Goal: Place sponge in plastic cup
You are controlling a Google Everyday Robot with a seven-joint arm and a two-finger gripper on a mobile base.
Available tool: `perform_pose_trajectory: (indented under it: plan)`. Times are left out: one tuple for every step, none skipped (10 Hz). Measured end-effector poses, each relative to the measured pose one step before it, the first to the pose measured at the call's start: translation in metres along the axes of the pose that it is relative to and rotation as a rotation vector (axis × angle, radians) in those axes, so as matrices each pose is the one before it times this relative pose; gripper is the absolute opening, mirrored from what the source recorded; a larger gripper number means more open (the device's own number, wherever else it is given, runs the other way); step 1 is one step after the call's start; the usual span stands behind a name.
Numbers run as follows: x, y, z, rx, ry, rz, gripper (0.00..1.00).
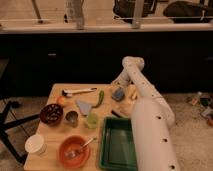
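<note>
The robot's white, tube-shaped arm (145, 107) is rising from the lower right, bending at a rounded elbow and reaching down toward the far right part of the pale wooden table (52, 131). The gripper (120, 87) is hanging low at the end of it, directly over the sponge (118, 94) — a small flat blue-grey rectangular pad lying on the tabletop. The claw is standing wide; whether its tips are touching the pad cannot be made out.

The plastic cup (92, 120), a small translucent yellow-green tumbler, is standing upright near the table's middle, well apart from the sponge and nearer the camera. A dark metal cup (72, 118) is standing just beside it on the left.

Between sponge and tumbler, a pale blue-grey triangular cloth (83, 106) is lying flat and a slim green curved vegetable (101, 98) is lying lengthwise. A small dark oblong object (118, 114) is lying near the corner of the deep green rectangular plastic tray (106, 150), which is occupying the near right of the table — partly hidden by the arm.

Elsewhere, a dark round bowl (51, 113), a small orange fruit (61, 100), a white-handled utensil (79, 91), a white paper cup (36, 145) and an orange bowl (66, 155) holding a spoon (82, 147) are sitting on the left half.
</note>
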Motion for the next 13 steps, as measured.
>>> perform_pose_trajectory:
  plan:
    - [0.00442,0.00069,0.00264,-0.00845,-0.00138,0.00270,0.80]
    - [0.00169,0.00021,0.00244,-0.00663,-0.00292,0.00042,0.79]
    - [0.00152,0.00066,0.00537,-0.01202,-0.00713,-0.00130,0.70]
    - [0.00079,0.00202,0.00114,-0.00709,-0.00417,0.00104,0.62]
    - [0.00122,0.00112,0.00002,0.00000,0.00007,0.00184,0.53]
    - [0.00161,0.00171,-0.00074,0.00093,0.00221,0.00242,0.43]
    - [0.00059,0.00021,-0.00035,0.00000,0.00174,-0.00052,0.31]
    - [0.00003,0.00012,-0.00038,-0.00037,0.00002,-0.00001,0.22]
    - [-0.00001,0.00016,-0.00106,-0.00017,-0.00019,-0.00002,0.12]
    - [-0.00038,0.00006,-0.00014,-0.00047,-0.00103,-0.00050,0.04]
    - [-0.00055,-0.00035,0.00005,-0.00009,-0.00118,-0.00076,0.00]
    - [-0.00248,-0.00086,-0.00148,0.00548,-0.00813,-0.00525,0.00]
    - [-0.00450,0.00201,-0.01021,0.00654,-0.01350,-0.00884,0.00]
